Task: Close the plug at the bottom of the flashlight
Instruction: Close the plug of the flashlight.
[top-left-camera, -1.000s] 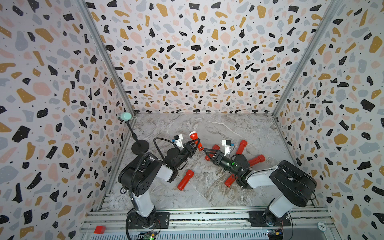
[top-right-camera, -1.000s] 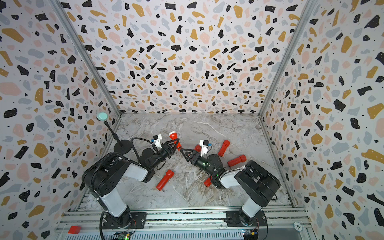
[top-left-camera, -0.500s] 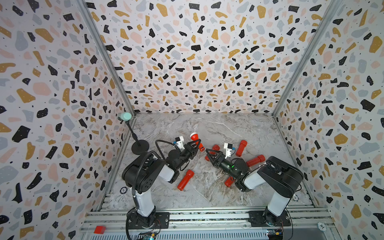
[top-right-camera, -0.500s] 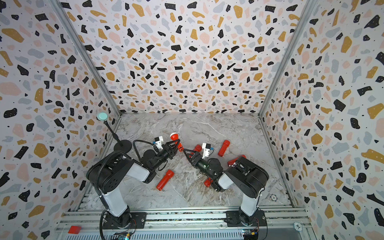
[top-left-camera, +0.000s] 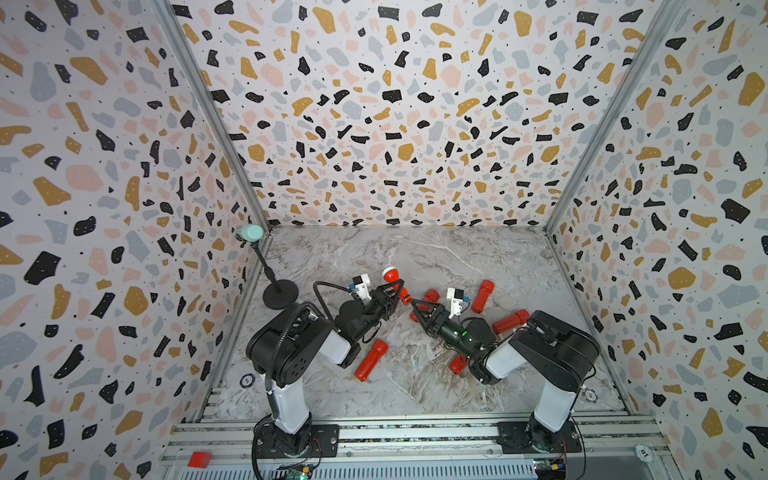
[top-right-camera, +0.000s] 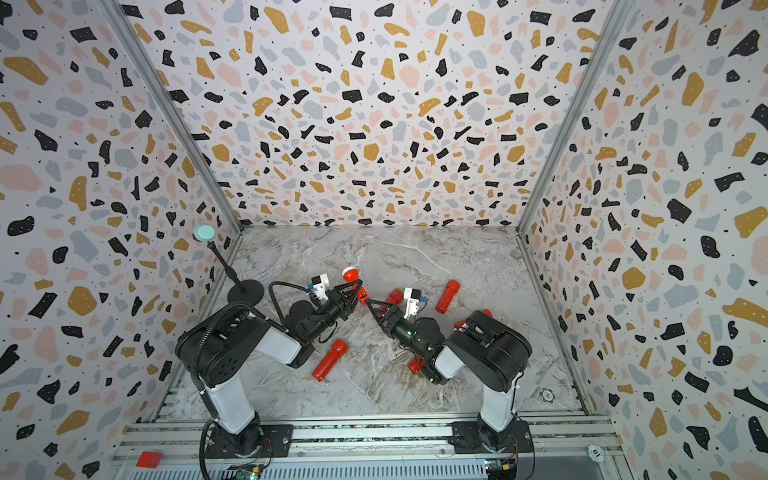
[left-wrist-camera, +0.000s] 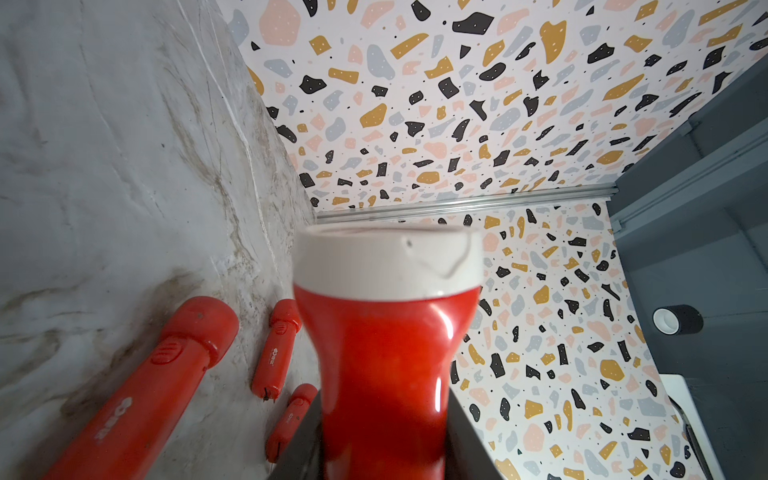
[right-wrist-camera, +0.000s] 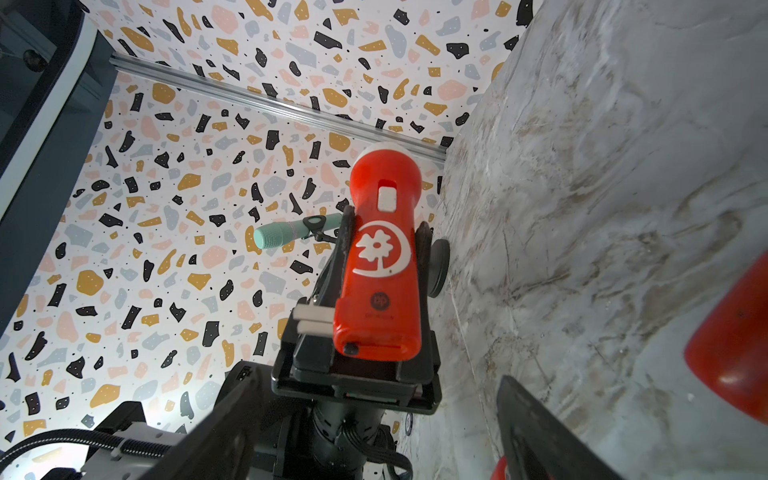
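The left gripper (top-left-camera: 395, 289) is clamping the flashlight (right-wrist-camera: 380, 257) around its waist, dark fingers (right-wrist-camera: 424, 249) pressing on either side of the body. It is holding the flashlight off the marble table (top-left-camera: 457, 257), near the middle, with the lens end tilting away toward the back wall. The flashlight is showing a glossy red body, a white ring around the lens end and a white switch just below the head. It is also carrying a white flower-in-a-crescent emblem with a small dark round mark beneath it. Its flat bottom end is pointing at the right gripper (top-left-camera: 417, 308), which is hovering just short of it with its jaws spread wide and nothing between them. On that bottom end a dark stub is sticking out at one corner beside a long slot (whether the plug is folded in or out I cannot tell). Around the two arms, loose flashlights (top-left-camera: 371, 359) of the same red are lying flat on the table: one near the left arm, others beside and partly under the right arm. A teal-headed microphone (top-left-camera: 251, 233) is standing on a black stand in the far left corner, and speckled terrazzo walls (top-left-camera: 374, 124) are enclosing the table.
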